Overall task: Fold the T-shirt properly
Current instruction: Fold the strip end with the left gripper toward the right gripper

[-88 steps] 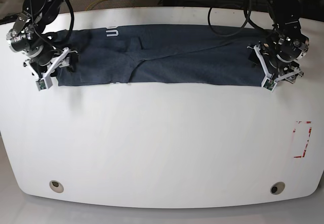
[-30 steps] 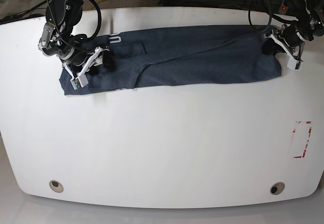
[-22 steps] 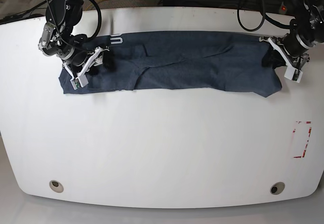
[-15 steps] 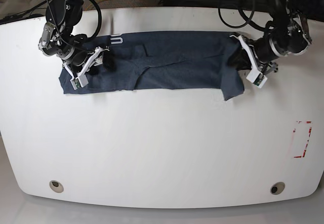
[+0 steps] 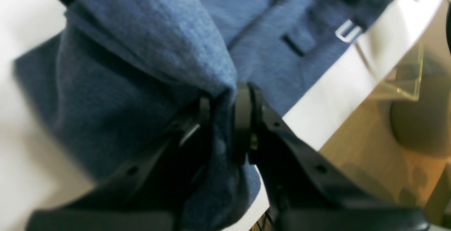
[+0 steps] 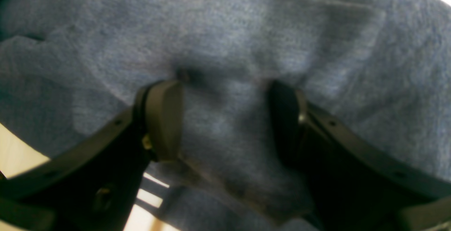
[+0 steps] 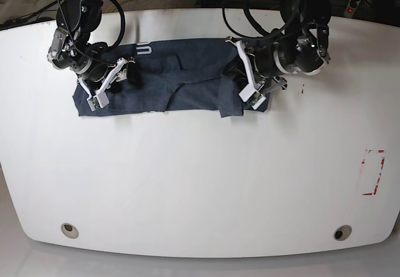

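Since half a second ago, the left gripper (image 7: pixel 245 84) has been carrying the hem end of the dark navy-blue heathered cotton T-shirt (image 7: pixel 181 80) further across toward the collar end, so the strip of cloth is now lying shorter on the white surface (image 7: pixel 200 177), at its far edge. Its jaws are clenching a bunched fold of the fabric, as the left wrist view shows, with a loose corner drooping below the grip. At the collar end the right gripper (image 7: pixel 106 84) is hovering still above the shirt with its jaws standing apart. Judging by the sagging and creasing, the cotton is behaving as light, limp and compliant, neither slippery nor fragile, so it is likely to trail and wrinkle whenever only one point is being lifted. A hold on the doubled hem edge seems best, with the far end being pinned.
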Robot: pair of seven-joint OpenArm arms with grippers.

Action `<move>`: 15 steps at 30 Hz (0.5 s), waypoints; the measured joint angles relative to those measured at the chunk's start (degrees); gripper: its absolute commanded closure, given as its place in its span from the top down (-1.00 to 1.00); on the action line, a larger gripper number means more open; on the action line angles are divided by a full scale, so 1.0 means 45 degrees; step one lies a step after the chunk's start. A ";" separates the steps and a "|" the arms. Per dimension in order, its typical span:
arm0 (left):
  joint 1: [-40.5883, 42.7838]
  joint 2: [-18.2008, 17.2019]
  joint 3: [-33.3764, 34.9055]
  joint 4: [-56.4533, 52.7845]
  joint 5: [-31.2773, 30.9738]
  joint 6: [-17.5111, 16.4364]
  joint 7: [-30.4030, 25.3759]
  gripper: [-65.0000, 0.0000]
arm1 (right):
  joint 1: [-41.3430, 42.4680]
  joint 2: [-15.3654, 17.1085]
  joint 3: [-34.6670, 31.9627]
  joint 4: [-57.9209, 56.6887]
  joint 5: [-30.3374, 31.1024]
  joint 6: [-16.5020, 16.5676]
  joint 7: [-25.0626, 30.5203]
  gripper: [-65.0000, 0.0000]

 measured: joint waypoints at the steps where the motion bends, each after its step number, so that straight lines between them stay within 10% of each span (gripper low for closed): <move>1: -0.0092 0.0141 0.0219 -0.0044 0.0204 0.0000 0.0005 -0.86 | -0.0005 0.0000 0.0000 0.0000 0.0000 0.0000 0.0000 0.17; 5: -0.0510 0.0437 0.0903 -0.0063 0.0976 0.0010 -0.0053 -0.80 | -0.0005 -0.0005 0.0000 0.0000 0.0000 0.0000 0.0005 0.17; 11: -0.0923 0.0928 0.1972 -0.0175 0.1826 0.0063 -0.0010 0.16 | -0.0010 -0.0010 0.0034 -0.0005 0.0000 0.0000 0.0005 0.17; 15: -0.1132 0.0981 0.3541 -0.0180 0.1846 0.0573 -0.0024 0.40 | -0.0015 -0.0034 0.0044 -0.0005 0.0000 0.0000 0.0010 0.17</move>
